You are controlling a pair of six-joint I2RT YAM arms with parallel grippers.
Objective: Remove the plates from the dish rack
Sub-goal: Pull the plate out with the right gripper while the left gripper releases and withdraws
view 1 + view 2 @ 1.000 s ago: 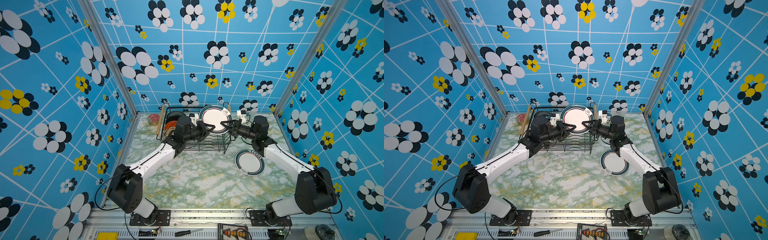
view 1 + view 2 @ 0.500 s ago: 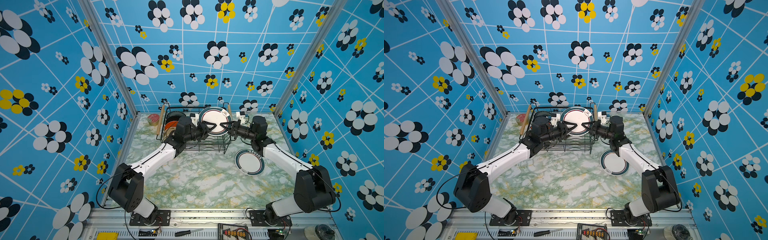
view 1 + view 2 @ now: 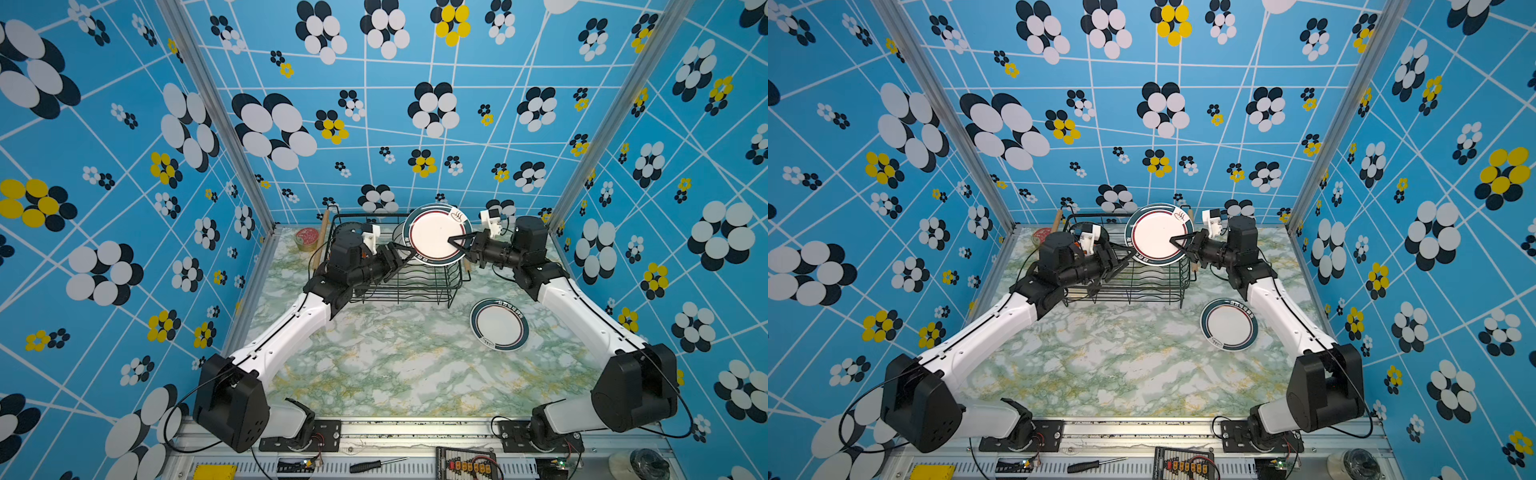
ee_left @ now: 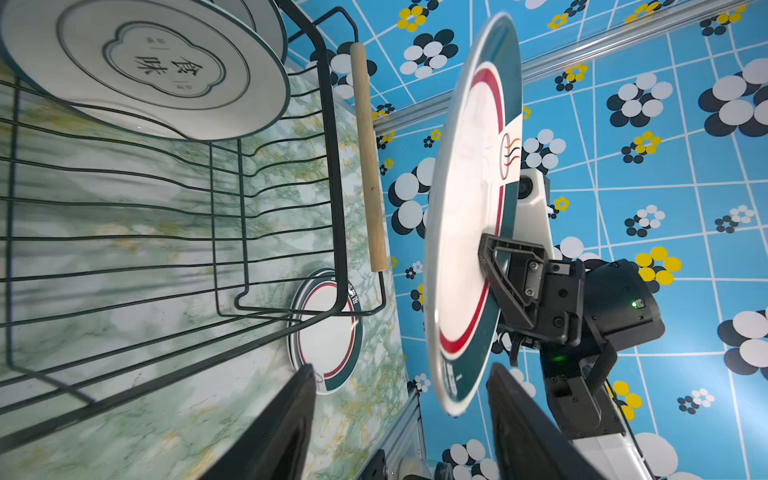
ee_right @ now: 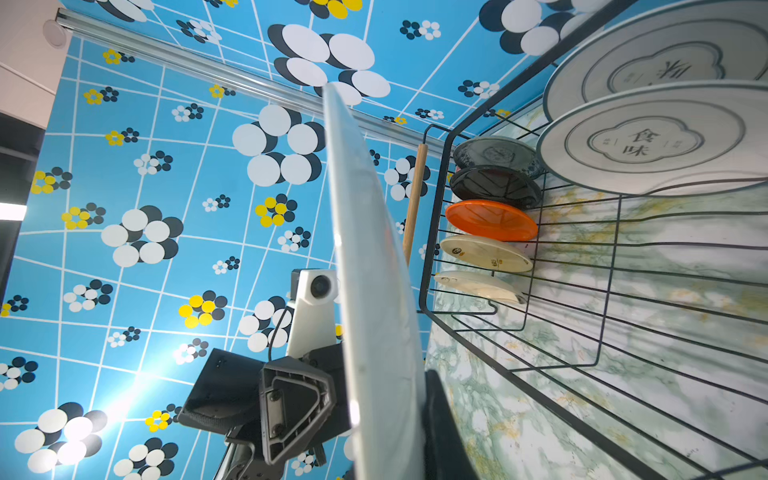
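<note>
A large white plate (image 3: 436, 235) (image 3: 1156, 235) with a teal and red rim stands upright above the right end of the dish rack (image 3: 399, 291) (image 3: 1129, 286). My right gripper (image 3: 453, 241) (image 3: 1175, 241) (image 5: 395, 399) is shut on its right rim. My left gripper (image 3: 409, 253) (image 3: 1127, 253) (image 4: 401, 370) is open, its fingers straddling the plate's (image 4: 465, 208) lower left rim without touching. Another matching plate (image 3: 498, 324) (image 3: 1228, 324) lies flat on the table. Large white plates (image 5: 656, 141) and small plates, one of them orange (image 5: 490, 220), stand in the rack.
A red-lidded tin (image 3: 306, 239) sits at the back left beside the rack's wooden handle (image 3: 320, 245). Patterned walls close in on three sides. The marble tabletop (image 3: 395, 365) stretches in front of the rack. A screwdriver (image 3: 374, 465) lies on the front rail.
My left gripper has opened and let go of the upright plate. The right gripper has stayed shut on it, and the plate has barely moved.
</note>
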